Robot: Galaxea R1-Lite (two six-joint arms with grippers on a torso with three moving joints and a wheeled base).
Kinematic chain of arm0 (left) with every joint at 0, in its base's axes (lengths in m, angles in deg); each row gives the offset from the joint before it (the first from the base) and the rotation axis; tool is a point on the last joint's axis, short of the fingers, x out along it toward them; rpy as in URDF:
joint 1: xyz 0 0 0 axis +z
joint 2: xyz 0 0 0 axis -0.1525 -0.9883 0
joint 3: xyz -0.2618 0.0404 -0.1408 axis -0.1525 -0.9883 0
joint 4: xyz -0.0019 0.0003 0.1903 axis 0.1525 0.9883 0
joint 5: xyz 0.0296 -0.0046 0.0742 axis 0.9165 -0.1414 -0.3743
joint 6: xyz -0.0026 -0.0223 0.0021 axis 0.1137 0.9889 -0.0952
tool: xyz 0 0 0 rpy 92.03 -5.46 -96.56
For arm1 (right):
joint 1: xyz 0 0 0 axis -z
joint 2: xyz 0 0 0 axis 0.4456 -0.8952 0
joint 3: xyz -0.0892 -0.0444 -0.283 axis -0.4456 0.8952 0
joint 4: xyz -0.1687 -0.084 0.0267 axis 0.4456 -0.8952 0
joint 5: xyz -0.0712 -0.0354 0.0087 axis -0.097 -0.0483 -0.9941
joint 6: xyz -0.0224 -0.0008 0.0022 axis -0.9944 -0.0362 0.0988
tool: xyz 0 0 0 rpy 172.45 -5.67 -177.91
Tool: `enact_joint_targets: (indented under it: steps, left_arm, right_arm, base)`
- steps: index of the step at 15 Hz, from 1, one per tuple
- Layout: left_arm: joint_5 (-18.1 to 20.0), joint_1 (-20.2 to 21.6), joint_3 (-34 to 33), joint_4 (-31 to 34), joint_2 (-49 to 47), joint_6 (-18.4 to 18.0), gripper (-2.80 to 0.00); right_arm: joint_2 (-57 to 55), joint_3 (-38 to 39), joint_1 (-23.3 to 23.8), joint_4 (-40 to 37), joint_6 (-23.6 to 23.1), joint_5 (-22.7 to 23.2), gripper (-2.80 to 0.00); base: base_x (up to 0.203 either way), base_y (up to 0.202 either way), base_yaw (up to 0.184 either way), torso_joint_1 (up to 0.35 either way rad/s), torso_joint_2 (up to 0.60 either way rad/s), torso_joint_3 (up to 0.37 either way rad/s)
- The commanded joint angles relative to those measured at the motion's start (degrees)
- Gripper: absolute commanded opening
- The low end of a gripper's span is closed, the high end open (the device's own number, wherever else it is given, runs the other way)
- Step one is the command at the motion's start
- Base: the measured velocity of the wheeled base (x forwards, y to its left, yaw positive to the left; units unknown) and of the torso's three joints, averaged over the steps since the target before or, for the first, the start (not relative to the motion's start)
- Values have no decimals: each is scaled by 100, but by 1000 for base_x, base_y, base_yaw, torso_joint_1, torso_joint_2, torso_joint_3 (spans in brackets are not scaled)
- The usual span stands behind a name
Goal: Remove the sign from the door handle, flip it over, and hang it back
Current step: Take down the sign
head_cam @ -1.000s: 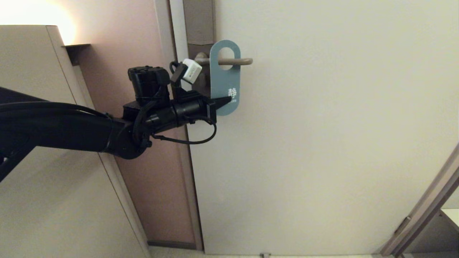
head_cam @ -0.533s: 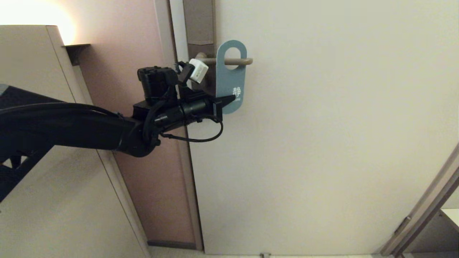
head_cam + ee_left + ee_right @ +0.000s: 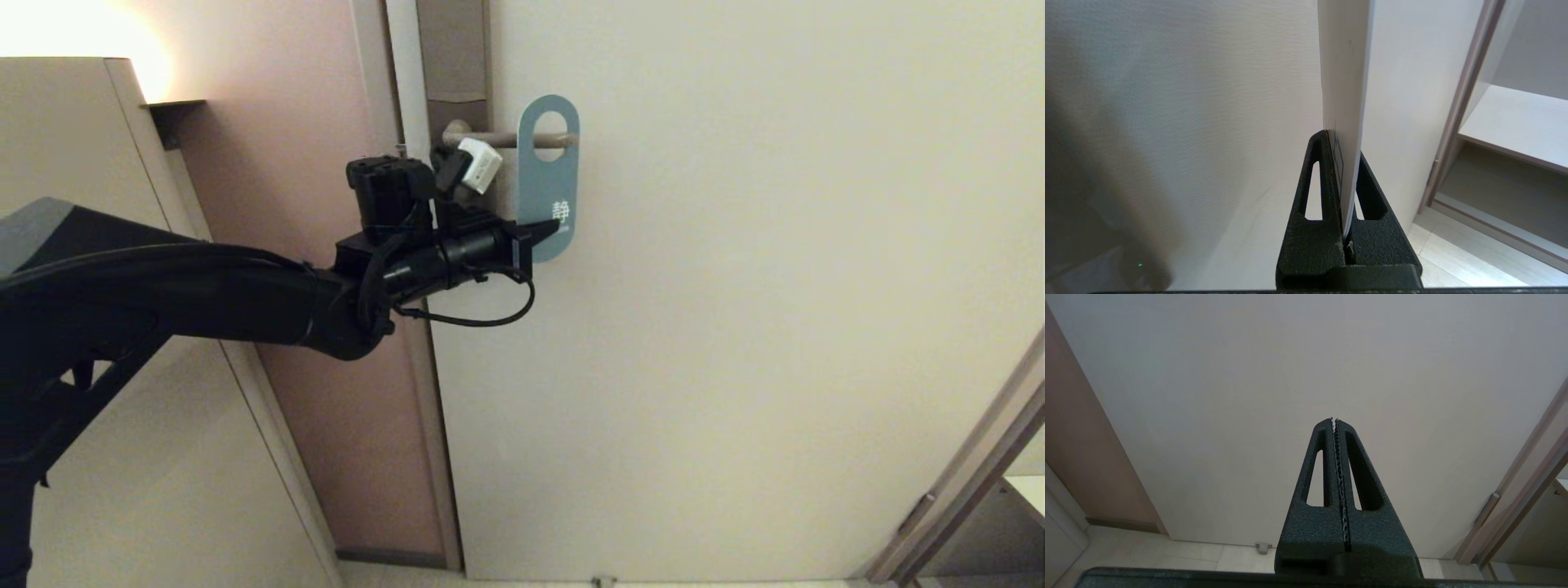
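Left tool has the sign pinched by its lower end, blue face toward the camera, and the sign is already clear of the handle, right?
Not quite. The head view shows the sign with its hole around the handle, near the tip. The rest holds: the left tool pinches its lower end, blue face toward the camera.

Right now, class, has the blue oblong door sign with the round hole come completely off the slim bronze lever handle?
No: in the head view the sign hangs with the handle tip through its hole.
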Motion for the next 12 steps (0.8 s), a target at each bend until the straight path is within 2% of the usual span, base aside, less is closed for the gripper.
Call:
enact_joint_targets:
  steps: [1,9,12]
  left_arm:
    - [15,-18,40,-25,-91,4,-280]
    - [-2,-324,18,-43,-54,4,-280]
    - [31,-395,-224,-41,204,-15,-280]
  right_arm:
    - [-2,0,-2,4,2,2,-280]
    - [-2,0,-2,4,2,2,-280]
    - [-2,0,-2,4,2,2,-280]
  base:
    - [0,0,0,0,0,0]
    - [0,0,0,0,0,0]
    - [0,0,0,0,0,0]
